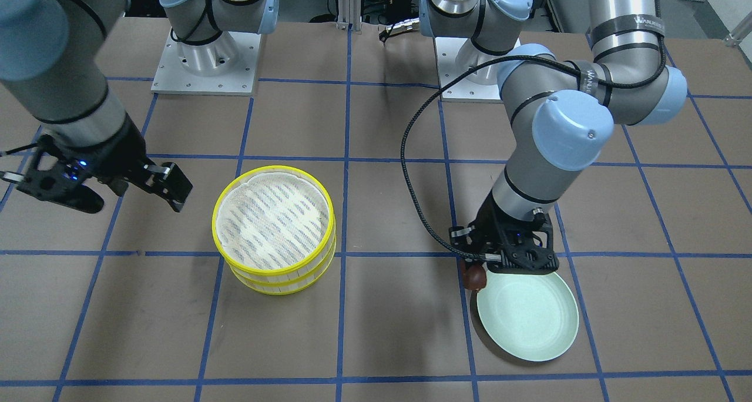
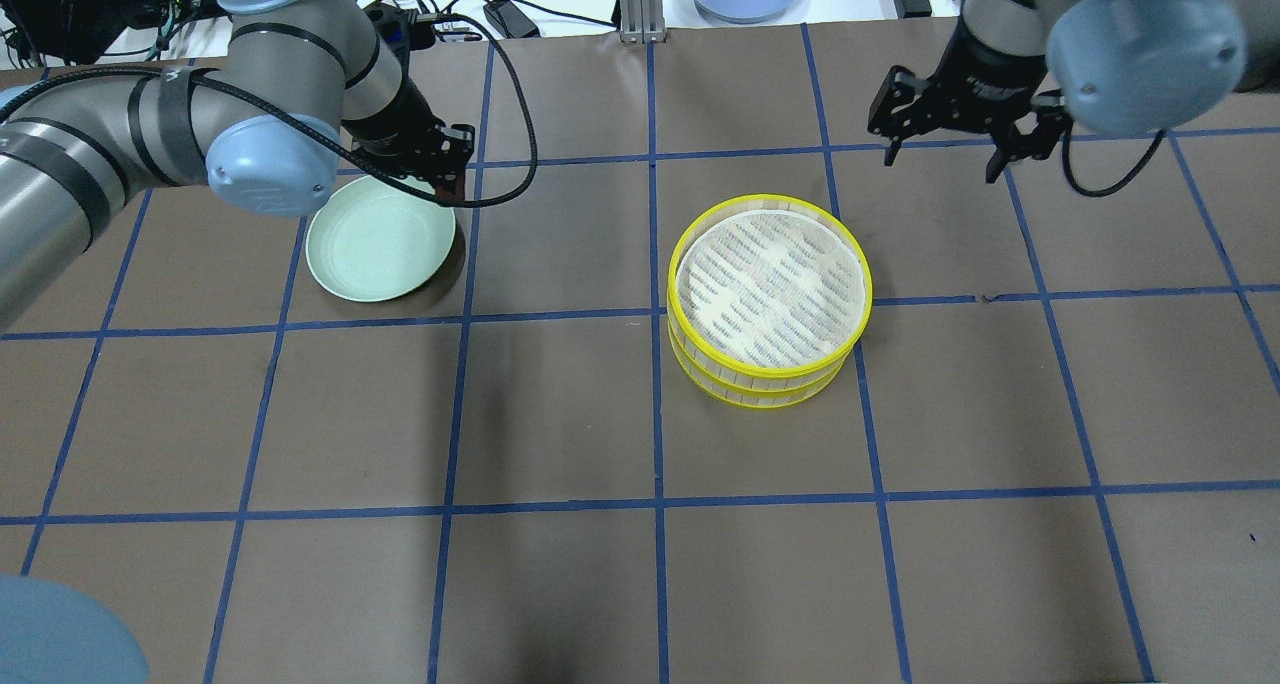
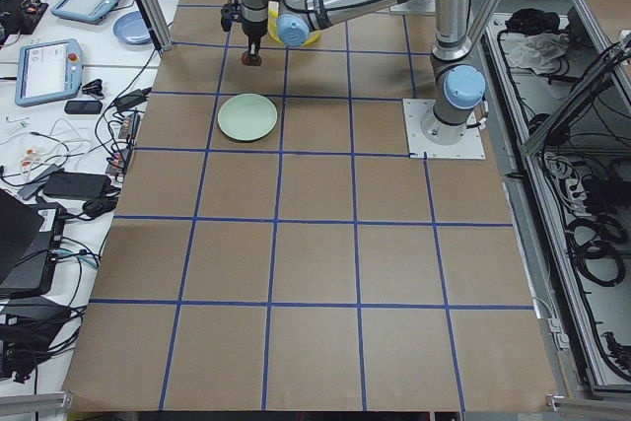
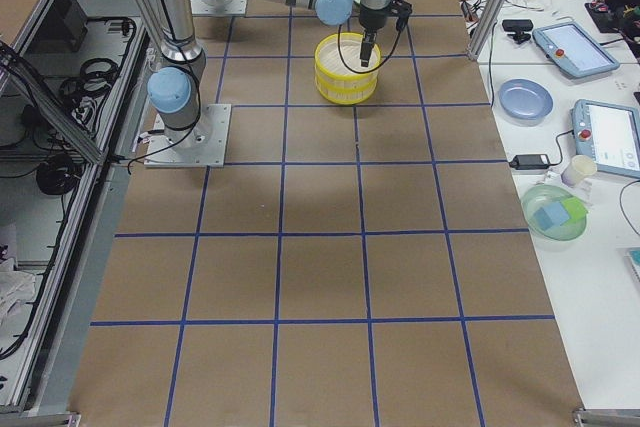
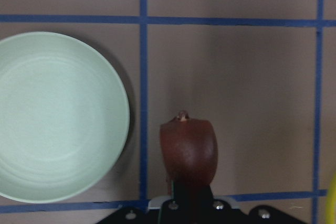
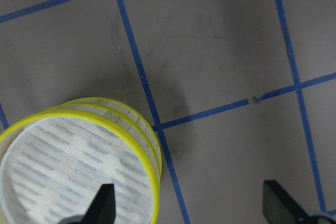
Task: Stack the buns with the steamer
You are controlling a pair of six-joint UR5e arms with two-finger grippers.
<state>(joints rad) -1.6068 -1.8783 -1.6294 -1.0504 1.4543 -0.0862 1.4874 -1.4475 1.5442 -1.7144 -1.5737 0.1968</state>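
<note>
Gripping the bun (image 5: 189, 150), the left gripper (image 2: 447, 186) shows it at lower centre of its wrist view, just right of the plate (image 5: 58, 116), long axis vertical, tip up. The right gripper (image 2: 942, 162) is wide apart, upper right of the steamer (image 2: 768, 284) in the overhead view.

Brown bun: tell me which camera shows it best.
Left wrist-mounted view: the brown bun fills the centre, large, held by the left gripper beside the plate. Front-facing shows it partly, under the gripper. Exterior left shows a tiny dark speck. Overhead, exterior right and the right wrist view do not show it.
</note>
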